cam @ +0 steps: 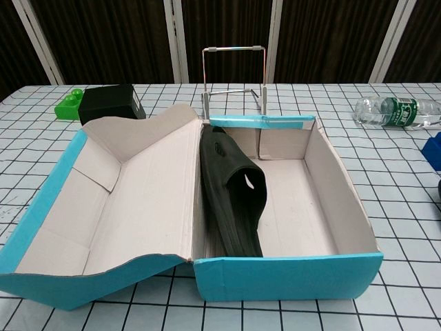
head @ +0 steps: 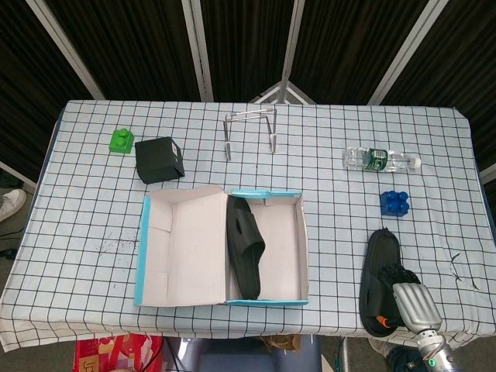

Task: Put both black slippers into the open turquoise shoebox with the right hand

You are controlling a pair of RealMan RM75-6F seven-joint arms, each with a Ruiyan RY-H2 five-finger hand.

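Right hand [head: 415,304] low at the worktop's [head: 93,209] near right edge, over the near end of the second black slipper [head: 381,267]; dark fingers lie on the slipper, but whether they clamp it cannot be told. Left hand out of both views. That slipper lies flat, well right of the turquoise shoebox [head: 298,240]. First black slipper [head: 244,248] stands on edge inside the box against its left wall, lid flap [cam: 103,200] open leftward. Beyond: blue block [head: 394,203], water bottle [head: 380,160], wire stand [head: 250,132], black box [head: 159,159], green block [head: 120,140].
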